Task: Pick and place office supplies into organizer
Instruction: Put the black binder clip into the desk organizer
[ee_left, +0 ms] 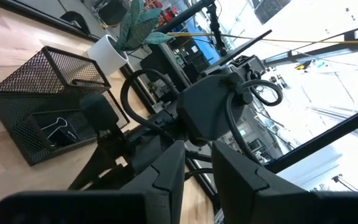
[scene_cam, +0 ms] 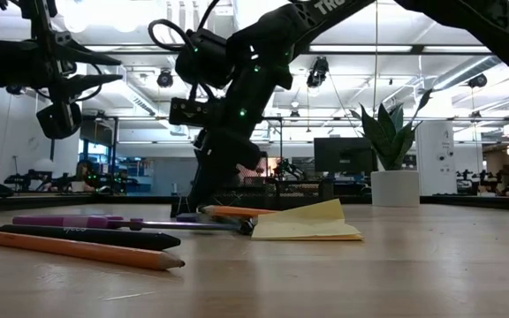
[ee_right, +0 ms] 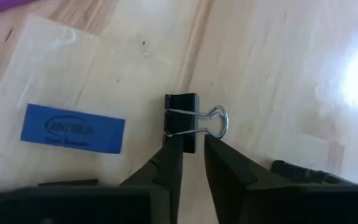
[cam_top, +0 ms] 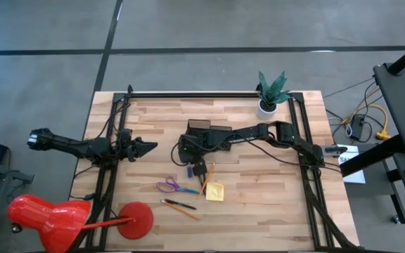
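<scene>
Table: wooden table (cam_top: 273,204), organizer (cam_top: 204,131) behind.
Right gripper (ee_right: 192,144): fingers part open just over black binder clip (ee_right: 188,121).
Risk: clip squirts sideways.

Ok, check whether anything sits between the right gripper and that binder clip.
Nothing visible does. The right gripper is down right at the binder clip on the table; the blue rectangle lies clear to one side.

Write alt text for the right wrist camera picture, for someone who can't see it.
The right hand holds its two dark fingers slightly apart just over a small black binder clip with silver wire handles, lying on the light wooden table. Beside it lies a blue rectangular eraser with printed lettering.
</scene>
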Controlling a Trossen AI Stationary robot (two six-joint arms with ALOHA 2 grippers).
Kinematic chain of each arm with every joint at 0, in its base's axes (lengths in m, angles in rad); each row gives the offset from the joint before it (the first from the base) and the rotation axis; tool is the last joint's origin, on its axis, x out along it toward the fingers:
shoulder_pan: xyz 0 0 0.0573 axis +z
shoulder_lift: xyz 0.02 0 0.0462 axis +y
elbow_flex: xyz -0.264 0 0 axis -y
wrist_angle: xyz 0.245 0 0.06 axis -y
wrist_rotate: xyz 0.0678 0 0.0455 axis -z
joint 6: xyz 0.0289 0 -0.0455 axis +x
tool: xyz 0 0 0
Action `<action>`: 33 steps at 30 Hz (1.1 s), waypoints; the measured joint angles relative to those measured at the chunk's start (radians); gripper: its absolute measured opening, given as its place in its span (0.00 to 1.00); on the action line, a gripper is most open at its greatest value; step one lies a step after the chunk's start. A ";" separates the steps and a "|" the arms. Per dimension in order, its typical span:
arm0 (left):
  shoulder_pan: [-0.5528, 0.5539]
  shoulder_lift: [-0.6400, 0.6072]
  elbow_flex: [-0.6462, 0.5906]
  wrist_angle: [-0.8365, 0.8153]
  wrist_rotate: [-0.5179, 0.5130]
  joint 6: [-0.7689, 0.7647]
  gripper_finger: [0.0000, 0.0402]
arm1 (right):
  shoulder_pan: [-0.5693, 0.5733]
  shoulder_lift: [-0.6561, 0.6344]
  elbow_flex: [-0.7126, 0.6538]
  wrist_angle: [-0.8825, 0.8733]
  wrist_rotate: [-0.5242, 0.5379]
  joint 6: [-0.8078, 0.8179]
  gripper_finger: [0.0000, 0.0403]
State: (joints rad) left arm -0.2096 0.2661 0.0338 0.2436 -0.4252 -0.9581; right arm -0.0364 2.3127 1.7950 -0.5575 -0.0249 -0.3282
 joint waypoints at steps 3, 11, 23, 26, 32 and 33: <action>0.000 0.000 0.000 0.000 0.000 0.000 0.16 | 0.001 0.000 0.000 0.000 0.000 -0.014 0.18; 0.000 0.000 0.000 0.000 0.000 0.000 0.16 | -0.011 0.000 0.001 0.073 0.072 0.108 0.20; 0.000 0.002 0.000 0.001 0.000 0.001 0.16 | -0.014 -0.003 0.017 0.092 0.072 0.071 0.36; 0.000 0.002 0.000 0.001 0.000 0.002 0.16 | -0.008 -0.003 0.016 0.141 0.070 0.029 0.38; 0.000 0.002 0.000 0.001 0.000 0.002 0.16 | 0.004 -0.003 0.016 0.199 0.039 -0.106 0.40; 0.000 0.002 0.000 0.001 0.000 0.002 0.16 | 0.004 -0.003 0.015 0.198 0.029 -0.118 0.40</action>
State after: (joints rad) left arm -0.2096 0.2676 0.0338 0.2443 -0.4252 -0.9558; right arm -0.0329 2.3100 1.8096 -0.3590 0.0046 -0.4458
